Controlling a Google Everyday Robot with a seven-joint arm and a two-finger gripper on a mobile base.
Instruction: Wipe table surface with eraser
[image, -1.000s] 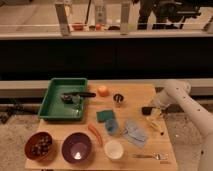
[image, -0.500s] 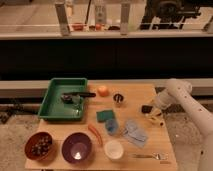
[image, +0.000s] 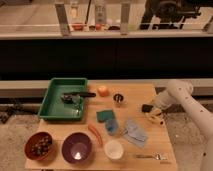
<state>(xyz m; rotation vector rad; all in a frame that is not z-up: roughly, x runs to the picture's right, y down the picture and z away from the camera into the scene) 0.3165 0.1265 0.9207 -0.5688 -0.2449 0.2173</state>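
The eraser (image: 146, 107), a small black block, is low over the light tan table surface (image: 150, 145) near its right edge. My gripper (image: 151, 112) comes in from the right on the white arm (image: 175, 94) and sits right at the eraser, with a yellowish part just below it. I cannot tell whether the eraser touches the wood.
A green tray (image: 50, 102) with a black-handled tool (image: 77, 95) is at the back left. An orange (image: 102, 90), a dark cup (image: 118, 99), a green sponge (image: 104, 115), blue cloths (image: 134, 131), a white cup (image: 114, 149), a purple bowl (image: 76, 148), a brown bowl (image: 40, 144) and a fork (image: 150, 156) are on the table.
The gripper and the eraser stay at about the same spot near the right edge, with only a slight shift. Nothing else on the table has moved, except the yellowish part just below the gripper.
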